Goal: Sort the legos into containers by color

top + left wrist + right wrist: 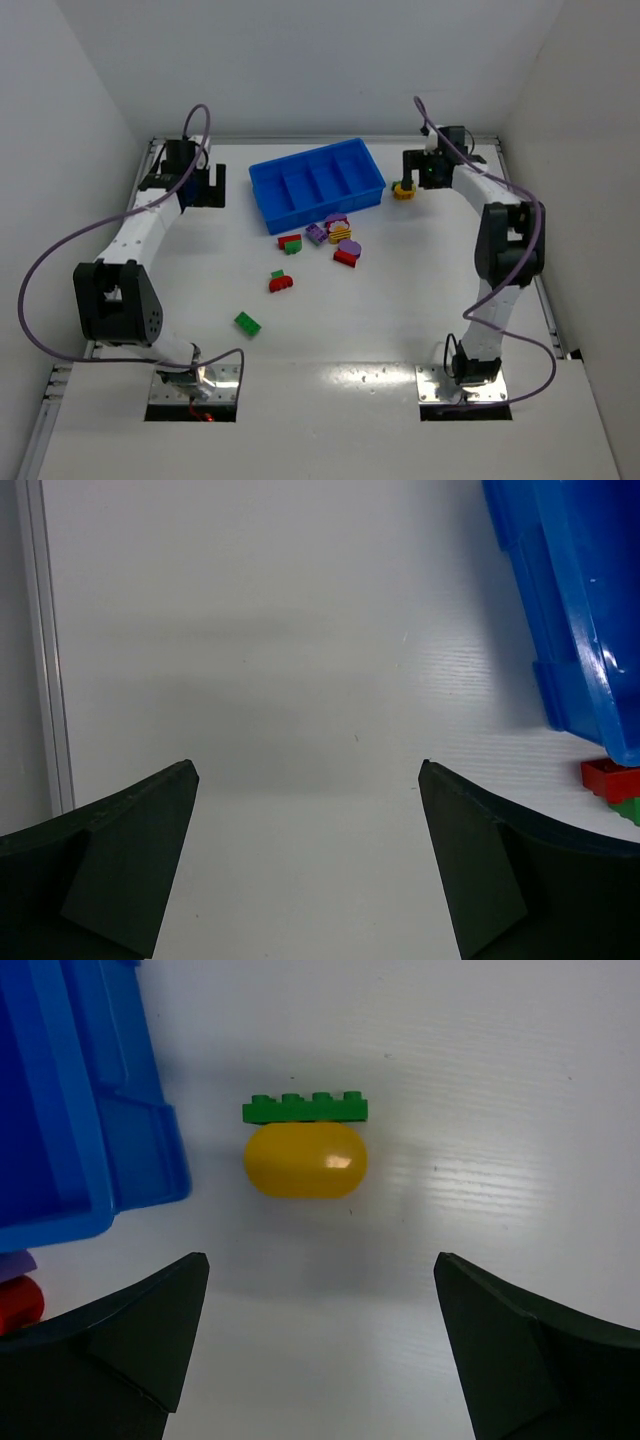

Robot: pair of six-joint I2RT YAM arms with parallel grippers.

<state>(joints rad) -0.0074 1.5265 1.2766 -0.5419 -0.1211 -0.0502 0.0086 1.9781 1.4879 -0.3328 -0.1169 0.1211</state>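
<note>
Both arms reach forward from the near edge and bend inward at raised elbows, the left end effector (203, 186) held well above the surface and the right end effector (418, 172) hanging lower over it, jaws spread wide.

Mixed-colour legos (345, 257) lie loose beside blue tray (330, 206).

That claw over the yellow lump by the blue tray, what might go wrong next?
1. The yellow rounded brick touches a green studded brick; if they are joined, the open right gripper may lift both, mixing colours in one compartment.
2. The blue plastic tray sits close beside them, so a finger might catch its wall and shove it.
</note>
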